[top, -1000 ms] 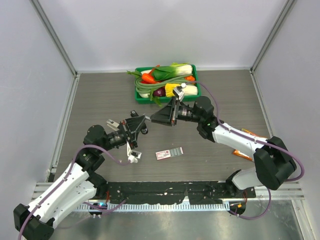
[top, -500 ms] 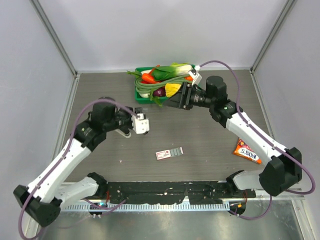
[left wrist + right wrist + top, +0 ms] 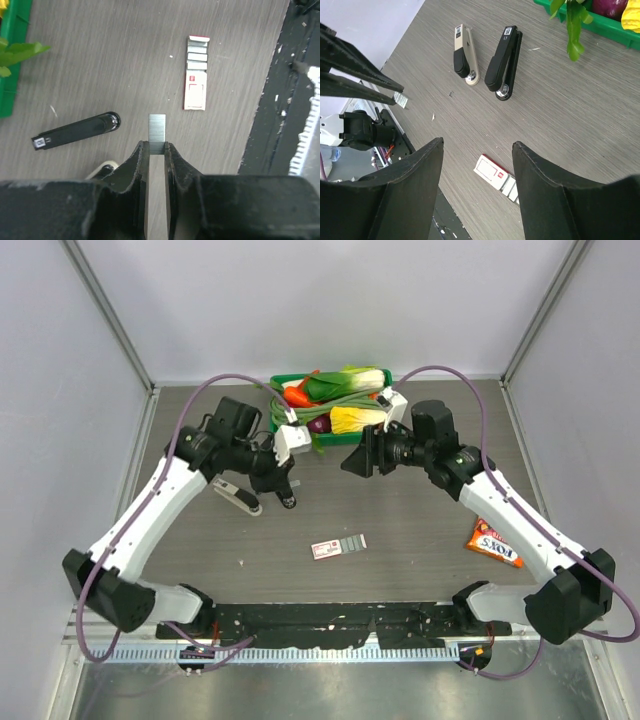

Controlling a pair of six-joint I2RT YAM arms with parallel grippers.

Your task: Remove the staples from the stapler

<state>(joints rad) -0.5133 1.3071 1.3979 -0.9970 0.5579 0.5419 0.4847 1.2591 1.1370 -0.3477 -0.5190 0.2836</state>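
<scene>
two staplers on grey wood-grain table, pale walls; left jaws pinch staples.

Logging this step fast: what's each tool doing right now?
Left tool: closed on a strip of staples.
Right tool: open, holding nothing.
</scene>
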